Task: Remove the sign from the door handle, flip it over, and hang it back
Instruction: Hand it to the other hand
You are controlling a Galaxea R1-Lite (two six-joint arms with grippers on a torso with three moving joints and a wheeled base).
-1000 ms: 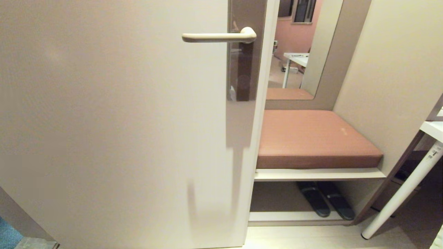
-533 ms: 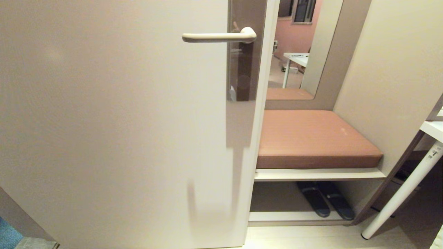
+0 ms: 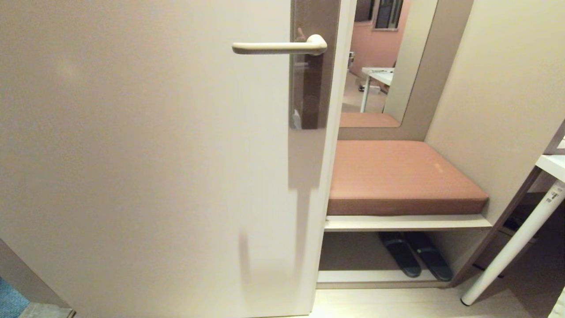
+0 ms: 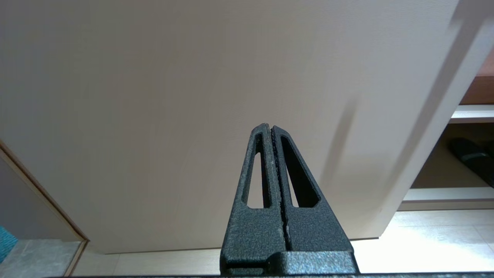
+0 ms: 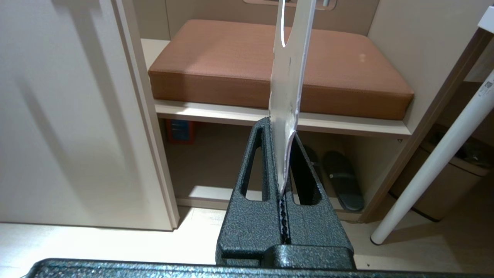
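The sign (image 5: 287, 88) is pinched by its lower end between the two closed fingers of the right gripper (image 5: 281, 127) and stands up edge-on, so only a thin, pale, whitish face shows and no lettering can be read. Its top runs out of the right wrist view; a curved cut near that end is only partly visible. It rises in front of the brown cushion (image 5: 239, 65), well clear of the door handle (image 3: 279, 46). In the head view the sign and both grippers are out of sight.

The one door handle, a cream lever, sticks out level from a tall grey-brown backplate (image 3: 312, 88) on the cream door (image 3: 145, 159), with nothing hanging on it. The backplate's top is cut off by the frame.

The left gripper (image 4: 271, 129) has its two fingers pressed together on nothing, pointing at the lower part of the door.

Beside the door, a single cushion lies on a shelf (image 3: 406, 222); beneath it sit two dark slippers (image 3: 415, 258). One white table leg (image 3: 514, 247) slants at the cushion's far side.
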